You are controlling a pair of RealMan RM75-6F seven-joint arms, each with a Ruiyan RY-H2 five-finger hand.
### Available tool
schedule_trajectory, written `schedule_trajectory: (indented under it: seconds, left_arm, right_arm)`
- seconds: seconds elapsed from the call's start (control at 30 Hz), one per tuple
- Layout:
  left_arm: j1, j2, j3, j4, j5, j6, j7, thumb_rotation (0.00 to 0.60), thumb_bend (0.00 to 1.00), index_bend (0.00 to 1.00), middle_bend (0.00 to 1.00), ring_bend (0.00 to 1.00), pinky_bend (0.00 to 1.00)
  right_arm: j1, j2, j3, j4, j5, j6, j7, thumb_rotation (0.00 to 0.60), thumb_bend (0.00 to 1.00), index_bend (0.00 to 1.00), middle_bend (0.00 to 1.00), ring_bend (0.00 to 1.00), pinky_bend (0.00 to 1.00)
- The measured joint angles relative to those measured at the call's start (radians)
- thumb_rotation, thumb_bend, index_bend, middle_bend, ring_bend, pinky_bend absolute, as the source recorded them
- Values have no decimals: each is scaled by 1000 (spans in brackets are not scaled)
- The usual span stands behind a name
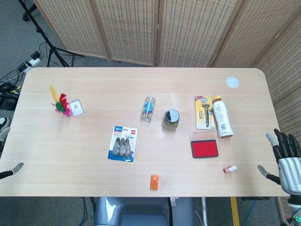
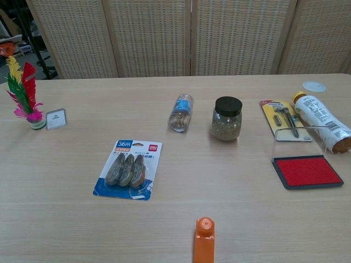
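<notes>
My right hand (image 1: 285,159) hovers off the table's right front corner, its fingers apart and nothing in it. Nearest to it is a small red-and-white stick (image 1: 229,168) lying on the tabletop. Only the fingertips of my left hand (image 1: 12,170) show at the left edge of the head view, spread apart and holding nothing. The chest view shows neither hand. A red ink pad (image 1: 204,147) (image 2: 307,171) with a clear lid lies right of centre. An orange tube (image 1: 154,181) (image 2: 203,240) sits near the front edge.
On the wooden table (image 1: 84,160): a feather shuttlecock (image 1: 59,101) and small card (image 1: 76,108) at left, a tape blister pack (image 1: 123,143), a lying bottle (image 1: 148,108), a black-lidded jar (image 1: 171,119), a razor pack (image 1: 204,112), a white bottle (image 1: 222,117), a white disc (image 1: 232,82). Screens stand behind.
</notes>
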Motion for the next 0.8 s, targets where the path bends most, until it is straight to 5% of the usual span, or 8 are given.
schedule_trajectory:
  seconds: [0.4,0.47,0.53,0.7,0.8]
  left_arm:
    - [3,10,-3,-5,-5,0,-20,600,0,0,0,0,0]
    - [2,11,-4,-5,-7,-1,-22,600,0,0,0,0,0]
    - [0,12,-7,-5,-16,-9,-23,600,0,0,0,0,0]
    - [-6,13,-13,-8,-29,-22,-20,600,0,0,0,0,0]
    - [-8,11,-12,-9,-31,-29,-13,600,0,0,0,0,0]
  right_arm:
    - [8,-3,-9,27,-26,-28,15,600,0,0,2,0,0]
    - [13,-9,-13,56,-34,-38,29,600,0,0,93,49,43]
    - [22,-21,-20,104,-47,-51,60,600,0,0,245,228,189]
    - [48,-82,-42,270,-96,-68,154,600,0,0,617,749,783]
    - [69,-138,-63,372,-138,-79,194,600,0,0,764,892,958]
